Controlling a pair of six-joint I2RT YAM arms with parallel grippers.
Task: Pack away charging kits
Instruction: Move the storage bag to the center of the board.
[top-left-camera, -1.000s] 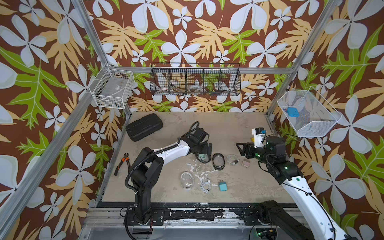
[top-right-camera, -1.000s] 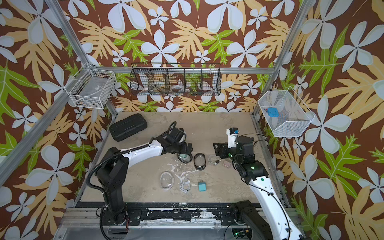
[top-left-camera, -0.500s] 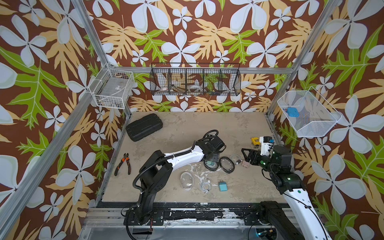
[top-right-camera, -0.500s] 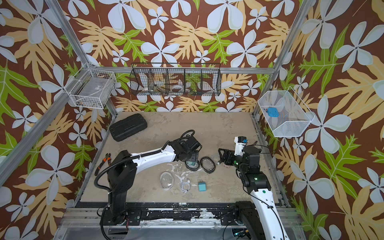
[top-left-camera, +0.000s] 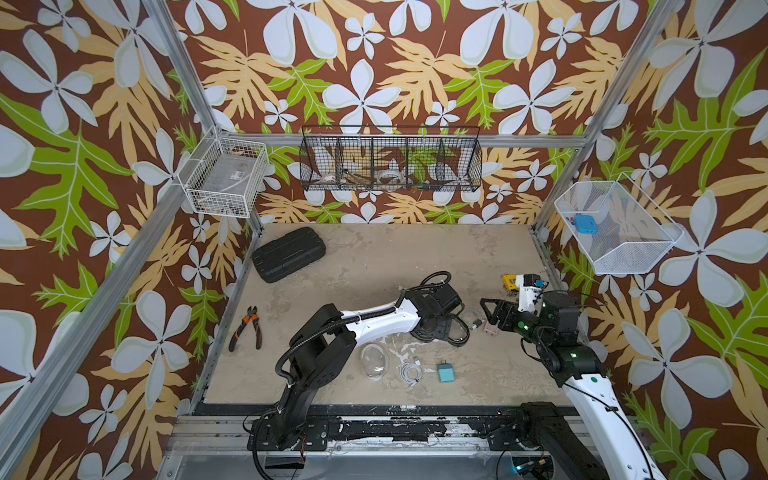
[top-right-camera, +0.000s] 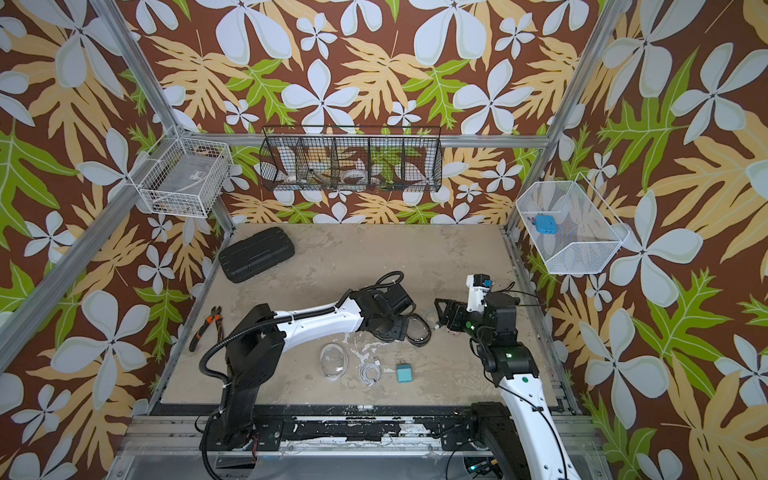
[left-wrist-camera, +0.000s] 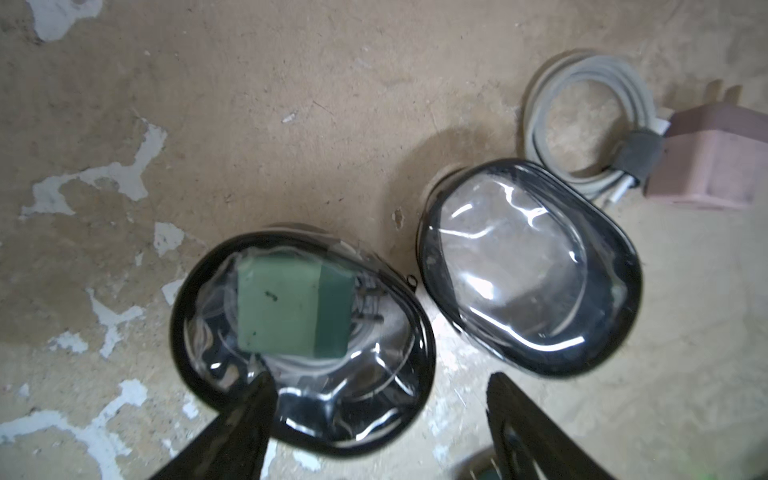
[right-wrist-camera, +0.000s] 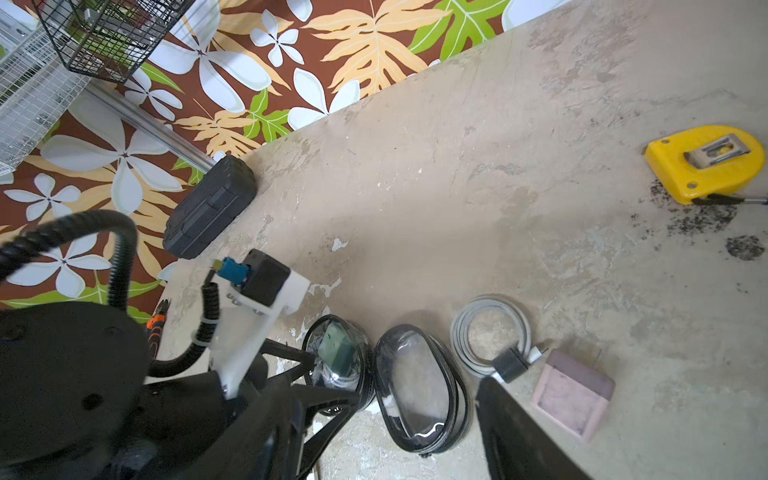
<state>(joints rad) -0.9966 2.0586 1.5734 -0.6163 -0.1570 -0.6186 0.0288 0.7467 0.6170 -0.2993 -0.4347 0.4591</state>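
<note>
Two black-rimmed oval pouches lie side by side at mid-table. One pouch (left-wrist-camera: 299, 332) holds a green plug (left-wrist-camera: 291, 311) and a white cable; the other pouch (left-wrist-camera: 528, 270) is empty. My left gripper (left-wrist-camera: 380, 395) hangs open over the filled pouch's end, one finger (left-wrist-camera: 249, 415) across its rim. My right gripper (right-wrist-camera: 390, 395) stands open above and to the right of the empty pouch (right-wrist-camera: 415, 386). A coiled white cable (right-wrist-camera: 490, 332) and a pink plug (right-wrist-camera: 573, 395) lie just beside it. Nearer the front sit a clear pouch (top-left-camera: 374, 361), a white cable (top-left-camera: 411, 372) and a teal plug (top-left-camera: 446, 372).
A black ribbed hard case (top-left-camera: 289, 253) lies at the back left, and pliers (top-left-camera: 247, 332) lie by the left edge. A yellow tape measure (right-wrist-camera: 706, 162) sits at the right. A blue plug block (top-left-camera: 584, 223) rests in the white wall basket (top-left-camera: 623, 257). A black wire basket (top-left-camera: 390, 158) hangs on the back wall.
My left arm has swung right and lowered over the two pouches, which have shifted right, and its jaws have narrowed slightly. My right arm has drawn back and come down beside them.
</note>
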